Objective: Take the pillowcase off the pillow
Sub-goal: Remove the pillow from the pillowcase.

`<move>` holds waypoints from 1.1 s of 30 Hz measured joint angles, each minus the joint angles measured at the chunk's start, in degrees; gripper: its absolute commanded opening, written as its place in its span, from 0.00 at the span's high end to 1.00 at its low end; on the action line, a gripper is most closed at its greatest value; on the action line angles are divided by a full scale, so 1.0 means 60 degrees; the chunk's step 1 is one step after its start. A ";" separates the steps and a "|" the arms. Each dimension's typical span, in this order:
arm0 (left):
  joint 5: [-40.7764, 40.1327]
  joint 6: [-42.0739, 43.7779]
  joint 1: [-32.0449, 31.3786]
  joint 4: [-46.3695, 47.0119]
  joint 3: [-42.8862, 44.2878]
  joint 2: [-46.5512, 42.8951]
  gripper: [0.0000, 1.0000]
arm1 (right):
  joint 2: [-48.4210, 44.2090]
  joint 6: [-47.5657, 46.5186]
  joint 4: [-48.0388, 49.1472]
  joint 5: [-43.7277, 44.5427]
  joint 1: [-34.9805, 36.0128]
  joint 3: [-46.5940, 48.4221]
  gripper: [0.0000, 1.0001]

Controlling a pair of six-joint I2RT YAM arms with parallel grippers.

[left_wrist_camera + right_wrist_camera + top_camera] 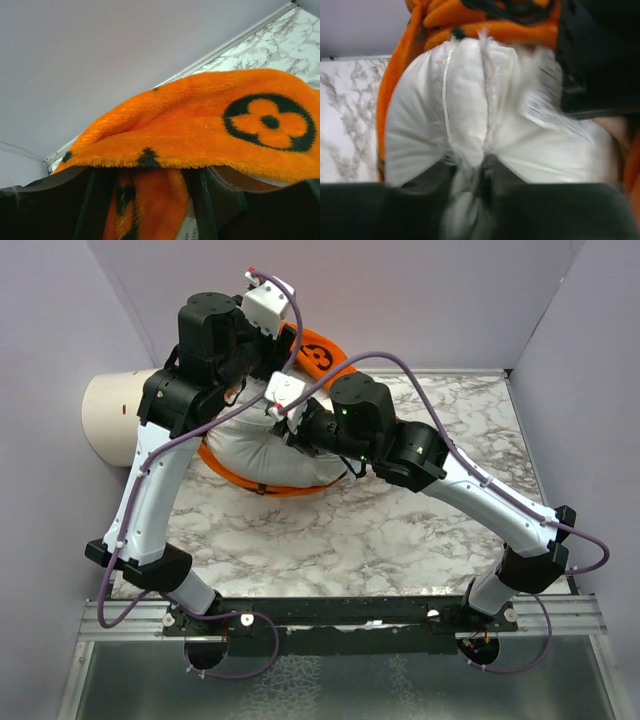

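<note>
The white pillow (268,452) lies at the back middle of the table, mostly bare, with the orange pillowcase (322,355) bunched behind and under it. My left gripper (243,372) is open around a fold of the orange pillowcase (200,135), which drapes over its fingers in the left wrist view; a white tag shows between them. My right gripper (288,430) is shut on a pinched seam of the white pillow (465,115). In the right wrist view the orange cover (485,20) sits at the pillow's far end, with the left arm beside it.
A cream cylinder (115,420) lies at the table's left edge by the wall. Marble tabletop (400,530) spreads in front and to the right. Purple walls enclose the back and sides. A metal rail (340,615) runs along the near edge.
</note>
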 measured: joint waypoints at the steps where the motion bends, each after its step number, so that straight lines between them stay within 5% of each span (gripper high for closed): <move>1: -0.0098 0.0138 0.0000 0.0135 -0.0222 -0.0117 0.28 | -0.0051 0.0131 0.0029 -0.0120 -0.0175 -0.0178 0.99; 7: -0.0324 0.0739 0.0000 0.0641 -0.1679 -0.1155 0.16 | -0.0437 0.1144 0.0266 -0.0871 -0.1330 -0.1045 0.99; 17: 0.0648 0.1548 -0.0044 0.1158 -0.3792 -0.3840 0.17 | -0.0251 0.2120 -0.0168 -0.1206 -0.1687 -0.0135 0.99; 27: -0.0874 0.2969 -0.0066 0.2758 -0.6033 -0.4058 0.45 | -0.0255 0.2484 -0.0313 -0.1577 -0.1730 -0.0044 0.99; 33: -0.1545 0.3206 -0.0080 0.3151 -0.6036 -0.4116 0.49 | -0.0590 0.2524 -0.0222 -0.1574 -0.1749 -0.0433 0.99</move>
